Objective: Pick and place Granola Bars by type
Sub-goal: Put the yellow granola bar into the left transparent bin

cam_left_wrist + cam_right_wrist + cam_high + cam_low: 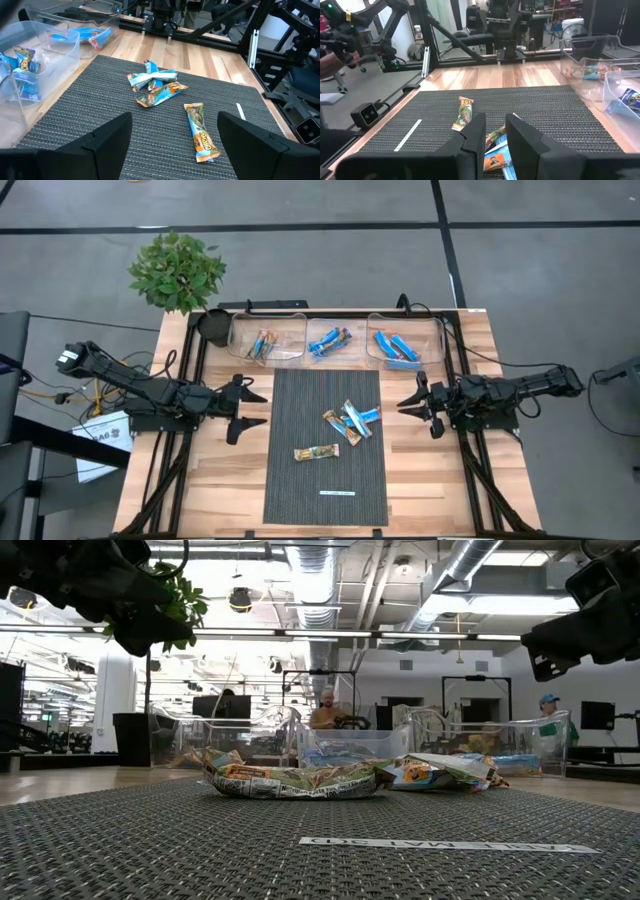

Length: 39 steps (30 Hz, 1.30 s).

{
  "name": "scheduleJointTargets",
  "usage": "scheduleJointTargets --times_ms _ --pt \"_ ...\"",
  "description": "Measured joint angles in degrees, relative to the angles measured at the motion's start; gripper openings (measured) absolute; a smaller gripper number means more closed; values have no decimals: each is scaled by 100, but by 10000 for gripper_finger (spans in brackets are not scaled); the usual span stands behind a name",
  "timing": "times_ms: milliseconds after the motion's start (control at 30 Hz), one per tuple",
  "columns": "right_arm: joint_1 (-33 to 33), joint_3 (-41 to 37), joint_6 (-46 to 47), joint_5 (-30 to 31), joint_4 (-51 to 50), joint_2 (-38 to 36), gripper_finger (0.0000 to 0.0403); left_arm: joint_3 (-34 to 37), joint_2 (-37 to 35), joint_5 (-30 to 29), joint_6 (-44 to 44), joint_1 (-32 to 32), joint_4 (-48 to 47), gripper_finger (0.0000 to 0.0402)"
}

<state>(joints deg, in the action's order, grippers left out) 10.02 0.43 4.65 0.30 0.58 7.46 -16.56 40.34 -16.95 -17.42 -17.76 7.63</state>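
Four granola bars (342,428) lie mid-mat (290,480), open mat all round. Left hand (248,406) gapes wide, empty, at the mat's edge; right hand (412,404) narrowly parted, empty. Binned bars' labels are unreadable.

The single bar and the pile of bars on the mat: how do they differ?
The single bar lies alone, nearer the white strip; the pile holds several bars touching and crossing, nearer the bins. The single bar looks tan and green; the pile also has bright blue wrappers. Both rest on the mat, unsorted, not held by either gripper.
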Motion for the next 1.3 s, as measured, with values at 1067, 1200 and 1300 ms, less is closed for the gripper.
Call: scheduleJointTargets --times_ms 1067,1200,1300 --pt "0 2 -7 -11 -16 0 67 -768 1296 -678 506 76 -455 286" --pt "0 2 -7 -14 -16 0 67 -1331 2043 -782 488 76 -942 286" --pt "0 2 -7 -20 -16 0 67 -1887 2664 -788 481 31 -1339 286"
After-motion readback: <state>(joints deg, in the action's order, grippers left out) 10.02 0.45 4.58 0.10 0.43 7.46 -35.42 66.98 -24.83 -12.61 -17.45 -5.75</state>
